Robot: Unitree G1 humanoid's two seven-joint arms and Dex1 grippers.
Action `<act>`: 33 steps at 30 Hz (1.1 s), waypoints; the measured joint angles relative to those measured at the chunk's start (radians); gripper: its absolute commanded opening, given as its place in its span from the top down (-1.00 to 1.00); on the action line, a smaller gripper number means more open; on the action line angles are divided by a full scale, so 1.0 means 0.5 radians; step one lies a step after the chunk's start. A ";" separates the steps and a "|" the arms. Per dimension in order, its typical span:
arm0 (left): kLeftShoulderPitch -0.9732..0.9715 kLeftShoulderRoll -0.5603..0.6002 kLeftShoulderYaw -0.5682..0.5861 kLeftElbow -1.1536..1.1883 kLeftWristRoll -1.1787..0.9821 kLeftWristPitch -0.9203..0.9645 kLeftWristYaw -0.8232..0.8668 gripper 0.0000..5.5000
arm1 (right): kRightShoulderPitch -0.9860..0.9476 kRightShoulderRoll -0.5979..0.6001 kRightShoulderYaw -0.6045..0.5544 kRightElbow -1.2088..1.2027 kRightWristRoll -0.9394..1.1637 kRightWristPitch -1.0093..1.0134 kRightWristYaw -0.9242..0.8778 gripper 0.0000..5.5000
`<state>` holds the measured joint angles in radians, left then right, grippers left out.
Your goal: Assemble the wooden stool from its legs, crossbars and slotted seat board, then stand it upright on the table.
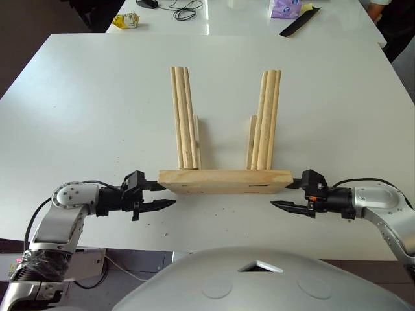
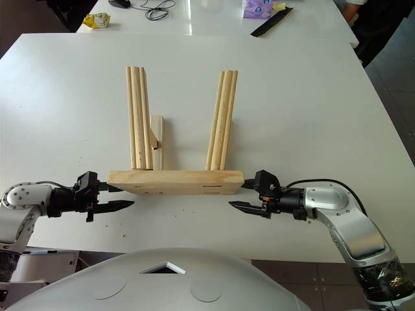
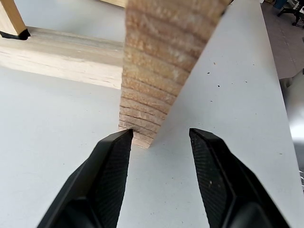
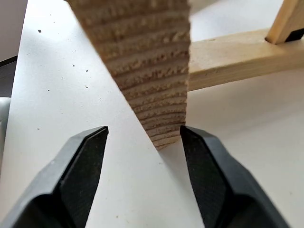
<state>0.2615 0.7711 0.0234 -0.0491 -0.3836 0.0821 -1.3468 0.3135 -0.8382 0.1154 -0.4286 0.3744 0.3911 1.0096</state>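
Observation:
The assembled wooden stool lies on its side on the white table [image 1: 78, 116]. Its seat board [image 1: 224, 180] stands on edge near the front, and two groups of legs [image 1: 183, 116] [image 1: 266, 120] point away from me, with short crossbars [image 1: 196, 139] between them. My left gripper [image 1: 167, 194] is open at the board's left end [image 3: 156, 71], whose lower corner sits just ahead of the fingertips [image 3: 118, 142]. My right gripper [image 1: 282, 194] is open at the board's right end [image 4: 147, 71] in the same way. Neither holds anything.
The table's front edge runs just under both arms. A second table behind carries a yellow packet [image 1: 128, 21], cables [image 1: 185, 8], a purple pack [image 1: 285, 8] and a black strip [image 1: 297, 24]. Bare table lies on both sides of the stool.

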 measured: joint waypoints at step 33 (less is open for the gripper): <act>-0.252 -0.069 -0.111 0.430 0.125 -0.281 0.026 0.19 | -0.104 0.130 0.132 0.287 -0.243 -0.286 -0.039 -0.02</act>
<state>0.1357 0.7368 -0.0319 0.1659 -0.3210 -0.0585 -1.3337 0.2616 -0.7733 0.1812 -0.2853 0.2531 0.2480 0.9899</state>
